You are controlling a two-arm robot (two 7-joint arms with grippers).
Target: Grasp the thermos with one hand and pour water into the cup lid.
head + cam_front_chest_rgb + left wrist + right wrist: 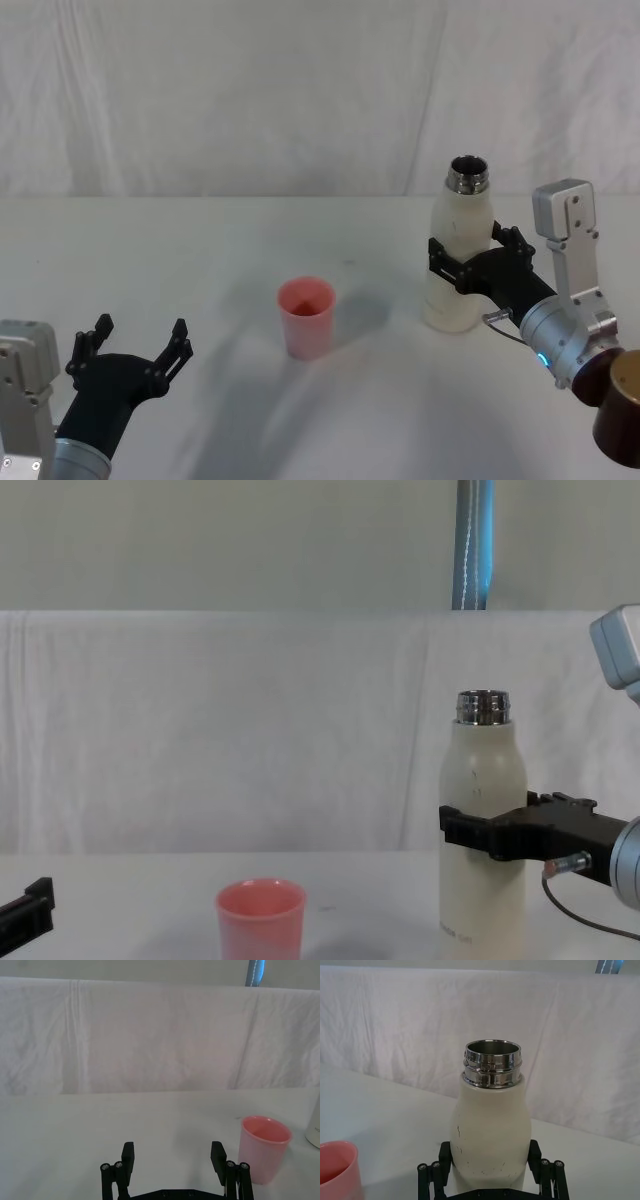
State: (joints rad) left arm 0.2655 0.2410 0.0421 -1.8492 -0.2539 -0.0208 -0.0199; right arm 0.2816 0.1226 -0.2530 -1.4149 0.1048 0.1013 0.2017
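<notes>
Right gripper (470,262) clamped around mid-body of upright thermos (458,250) at table's right, neck uncapped for pouring. Pink cup lid (306,316) standing mouth-up at centre, well left of thermos, ready to receive. Left gripper (135,352) parked near-left, fingers apart.

One thermos (452,262) stands on the white table (200,260), and one pink cup lid (306,317) sits there too. Two black grippers are present: the left gripper (140,346) and the right gripper (474,256). One blue pole (473,545) rises behind the white cloth backdrop (220,730).
</notes>
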